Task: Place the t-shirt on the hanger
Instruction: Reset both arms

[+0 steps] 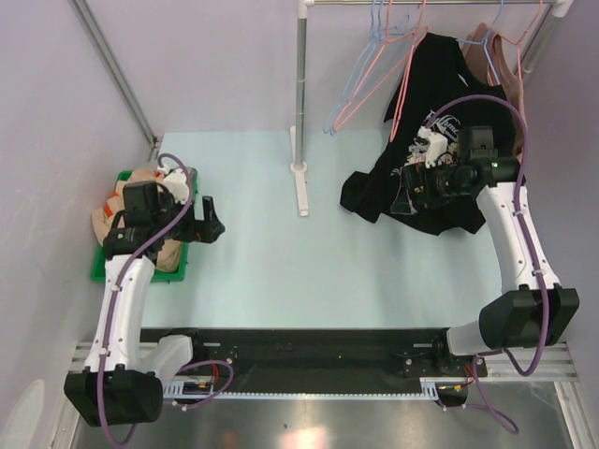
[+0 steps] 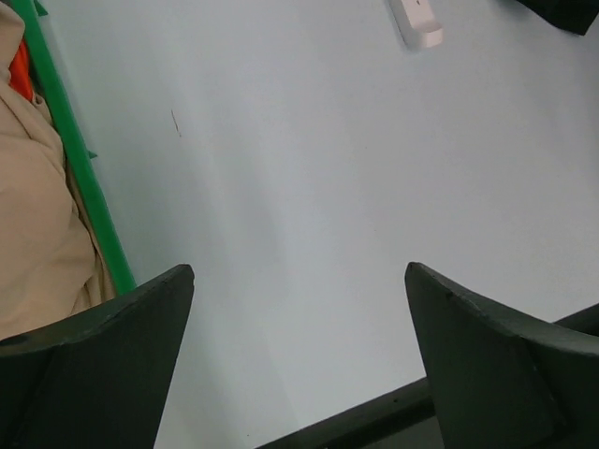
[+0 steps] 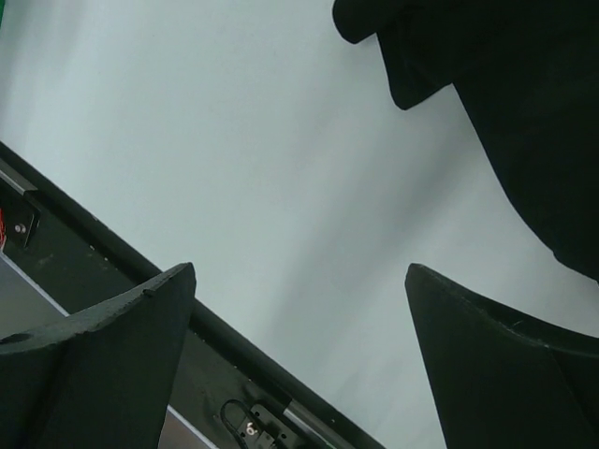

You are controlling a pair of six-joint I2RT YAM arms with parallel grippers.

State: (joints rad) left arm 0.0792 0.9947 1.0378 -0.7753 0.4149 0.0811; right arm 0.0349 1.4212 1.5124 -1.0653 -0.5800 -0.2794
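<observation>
The black t-shirt point(image 1: 435, 89) with white lettering hangs at the right end of the rail, and its lower part lies bunched on the table. What carries its top is hidden. A light-blue wire hanger point(image 1: 351, 82) hangs empty on the rail beside pink hangers. My right gripper point(image 1: 407, 192) hovers over the shirt's lower folds. In the right wrist view it point(image 3: 299, 271) is open and empty, with the shirt point(image 3: 505, 112) at the upper right. My left gripper point(image 1: 211, 223) is open and empty beside the green basket, also in its wrist view point(image 2: 299, 271).
The green basket point(image 1: 103, 271) at the left holds tan and orange clothes point(image 2: 33, 215). The rack's white pole point(image 1: 300, 94) and foot point(image 2: 416, 21) stand mid-table. Pink hangers point(image 1: 379, 79) and a tan garment point(image 1: 501, 56) hang on the rail. The black base rail point(image 1: 309, 360) runs along the near edge.
</observation>
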